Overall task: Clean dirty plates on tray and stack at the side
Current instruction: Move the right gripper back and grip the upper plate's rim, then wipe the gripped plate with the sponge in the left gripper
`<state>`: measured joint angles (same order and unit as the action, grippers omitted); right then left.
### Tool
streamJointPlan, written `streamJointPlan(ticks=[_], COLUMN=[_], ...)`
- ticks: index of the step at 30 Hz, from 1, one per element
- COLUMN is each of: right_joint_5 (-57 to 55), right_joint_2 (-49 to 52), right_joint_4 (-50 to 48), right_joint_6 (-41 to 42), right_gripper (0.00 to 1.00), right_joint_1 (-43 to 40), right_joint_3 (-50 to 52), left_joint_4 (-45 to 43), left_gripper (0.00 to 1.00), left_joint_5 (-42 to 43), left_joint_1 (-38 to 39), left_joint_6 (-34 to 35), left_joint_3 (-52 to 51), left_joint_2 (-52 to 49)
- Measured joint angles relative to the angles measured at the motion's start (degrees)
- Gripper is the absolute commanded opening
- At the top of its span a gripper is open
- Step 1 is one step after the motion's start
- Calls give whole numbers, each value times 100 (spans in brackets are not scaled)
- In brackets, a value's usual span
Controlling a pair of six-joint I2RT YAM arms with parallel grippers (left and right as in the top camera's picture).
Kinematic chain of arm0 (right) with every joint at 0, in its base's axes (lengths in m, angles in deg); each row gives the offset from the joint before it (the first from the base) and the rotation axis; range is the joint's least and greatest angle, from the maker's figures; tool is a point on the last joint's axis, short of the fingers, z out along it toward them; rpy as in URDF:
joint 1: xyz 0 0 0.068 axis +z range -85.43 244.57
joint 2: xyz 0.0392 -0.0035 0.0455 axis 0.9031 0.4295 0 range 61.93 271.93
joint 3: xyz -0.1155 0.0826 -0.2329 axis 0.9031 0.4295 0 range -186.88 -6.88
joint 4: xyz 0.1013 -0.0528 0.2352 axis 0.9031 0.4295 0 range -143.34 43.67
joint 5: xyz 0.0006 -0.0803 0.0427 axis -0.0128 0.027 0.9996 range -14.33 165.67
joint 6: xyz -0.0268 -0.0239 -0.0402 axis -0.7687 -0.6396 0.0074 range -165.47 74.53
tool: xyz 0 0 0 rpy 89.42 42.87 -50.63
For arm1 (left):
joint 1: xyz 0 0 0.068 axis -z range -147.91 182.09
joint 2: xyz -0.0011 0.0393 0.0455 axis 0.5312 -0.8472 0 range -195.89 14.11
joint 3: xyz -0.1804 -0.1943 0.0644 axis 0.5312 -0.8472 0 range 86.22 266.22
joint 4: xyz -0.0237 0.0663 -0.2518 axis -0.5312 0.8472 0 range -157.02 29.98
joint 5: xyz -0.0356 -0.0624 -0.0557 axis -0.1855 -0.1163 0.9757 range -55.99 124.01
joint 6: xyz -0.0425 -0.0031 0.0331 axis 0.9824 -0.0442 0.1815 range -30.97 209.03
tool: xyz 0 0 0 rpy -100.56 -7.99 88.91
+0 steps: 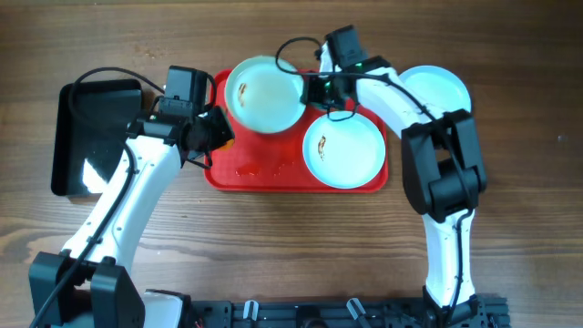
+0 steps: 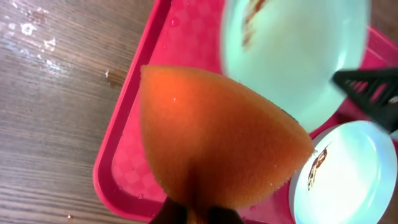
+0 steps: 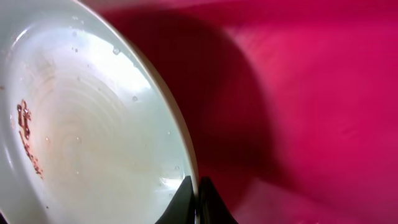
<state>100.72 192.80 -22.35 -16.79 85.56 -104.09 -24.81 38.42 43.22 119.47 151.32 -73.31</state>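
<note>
While our right claw (image 3: 196,200) pinches the rim of the raised plate (image 1: 264,94) over the tray's (image 1: 273,175) rear, our left claw (image 1: 213,133), clamped on the orange sponge (image 2: 217,143), hangs at the tray's left edge, facing the smear (image 1: 242,91).

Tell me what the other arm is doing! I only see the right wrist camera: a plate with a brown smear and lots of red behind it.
Observer: The left gripper is shut on an orange sponge, right beside the held plate.
Operator: Are there more plates?
Observer: Yes, a second plate with a brown smear lies flat on the red tray.
Operator: Any off the tray?
Observer: A third plate sits on the table to the right of the tray, partly behind the right arm. No smear shows on the visible part.
</note>
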Motion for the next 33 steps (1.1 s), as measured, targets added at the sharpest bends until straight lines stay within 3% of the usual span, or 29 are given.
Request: streamJointPlan(ticks=[8, 24, 26, 27, 30, 32, 33], right_joint_5=[-264, -907, -925, -940, -977, -992, -994], right_joint_2=[0, -72, -76, -79, -83, -85, -85], right_joint_4=[787, 1519, 1534, 1545, 1554, 1556, 1558], right_joint_6=[-302, -699, -717, -719, -737, -737, -737], right_gripper=[4, 4, 4, 4, 4, 4, 4], right_joint_1=[354, 710, 752, 780, 857, 887, 892], right_joint_3=[0, -90, -94, -94, -94, -94, -94], left_joint_4=[-310, -881, -999, -1043, -1093, -1099, -1099], left_gripper=[4, 4, 9, 21, 23, 32, 32], left_joint_5=[0, 210, 262, 280, 251, 151, 122], left_joint_1=[2, 101, 188, 229, 385, 474, 492], left_joint_6=[-339, -649, -662, -664, -717, -723, -739], left_joint_3=[0, 0, 0, 0, 0, 0, 0], left_joint_2=[-125, -1397, -1397, -1397, -1397, -1397, -1397])
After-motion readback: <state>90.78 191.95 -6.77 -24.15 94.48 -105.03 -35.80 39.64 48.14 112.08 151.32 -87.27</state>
